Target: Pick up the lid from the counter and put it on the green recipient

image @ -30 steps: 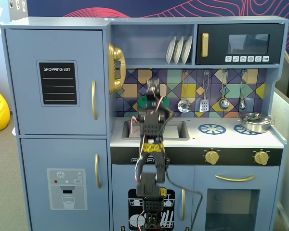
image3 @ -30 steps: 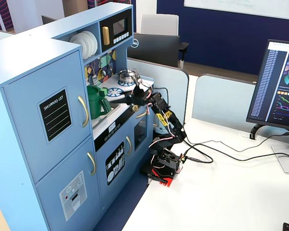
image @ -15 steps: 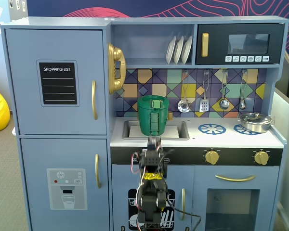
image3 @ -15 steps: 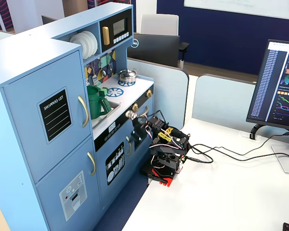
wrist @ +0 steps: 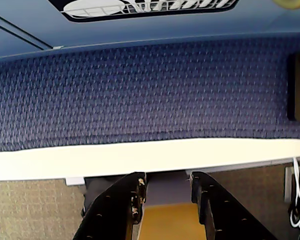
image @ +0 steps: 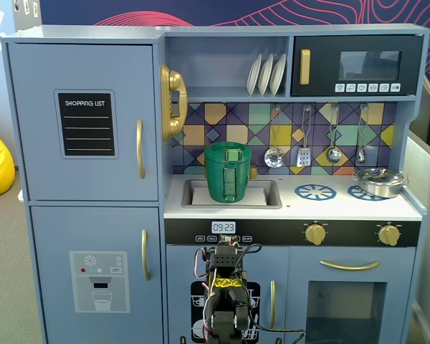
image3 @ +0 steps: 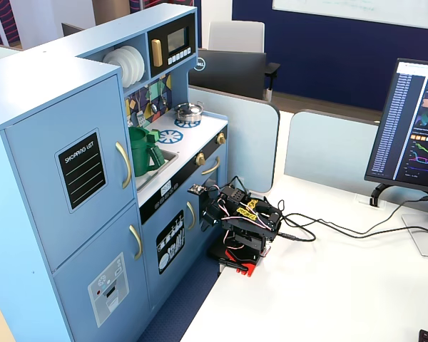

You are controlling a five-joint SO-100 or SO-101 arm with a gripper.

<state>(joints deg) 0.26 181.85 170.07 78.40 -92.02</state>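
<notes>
Fixed view, front: green recipient (image: 228, 172) stands in toy kitchen sink (image: 269, 195), high above folded arm; lid (image: 231, 153) apparently sits on its rim, square knob visible.

Wrist view: gripper (wrist: 166, 186) released, fingers (wrist: 132, 192) parted, nothing between them; blue carpet (wrist: 140, 90) and white table edge (wrist: 115, 157) ahead of fingertips.

Fixed view, side: arm (image3: 241, 221) folded on white table (image3: 328, 285), recipient (image3: 143, 151) up left of it, silver pan (image3: 188, 110) farther.

Bright, even indoor light; soft shadows, sharp focus throughout.
</notes>
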